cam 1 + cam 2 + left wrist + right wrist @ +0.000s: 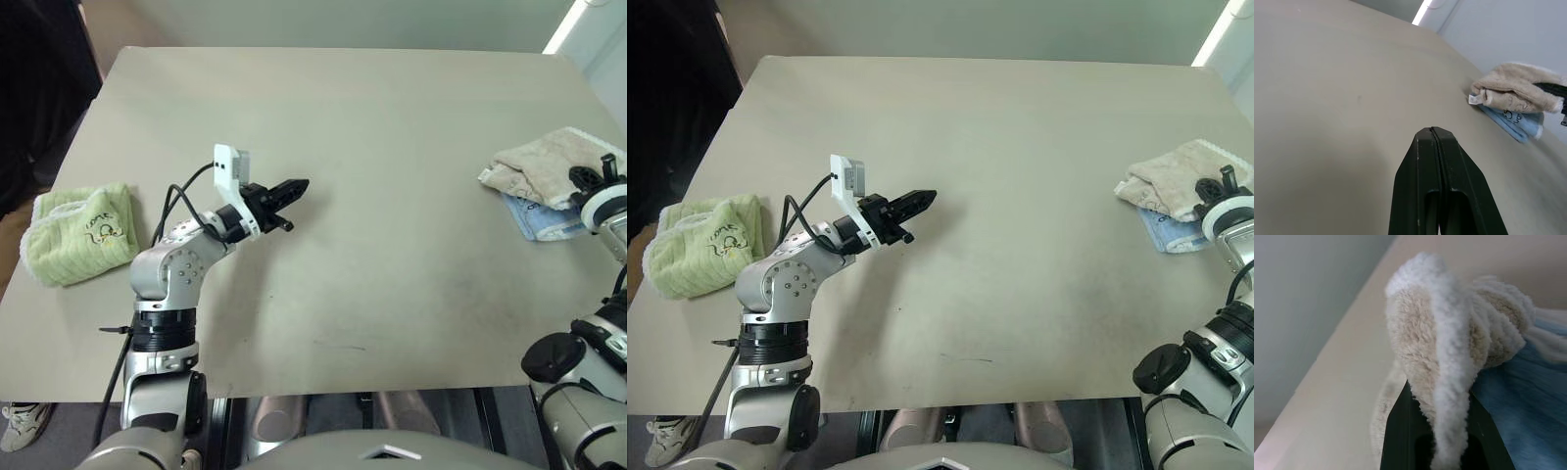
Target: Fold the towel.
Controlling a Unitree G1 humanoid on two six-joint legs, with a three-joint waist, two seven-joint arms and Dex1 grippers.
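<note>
Right claw (1437, 431) is clamped on the bunched towel (549, 164) atop a blue towel (541, 217) at the surface (392, 147) edge, left claw (291, 189) pressed together and idle; judged step: pick-up, next needing it drawn to open surface and spread.

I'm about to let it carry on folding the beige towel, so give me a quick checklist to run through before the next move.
1. Right hand shut on the beige ribbed terry towel: ok.
2. Beige towel laid out flat: not ok, it is bunched.
3. Beige towel free of the light blue towel: not ok, it lies on it.
4. Left hand shut and holding nothing, over bare table: ok.
5. Light green embroidered towel well aside at the table's left edge: ok.
</note>
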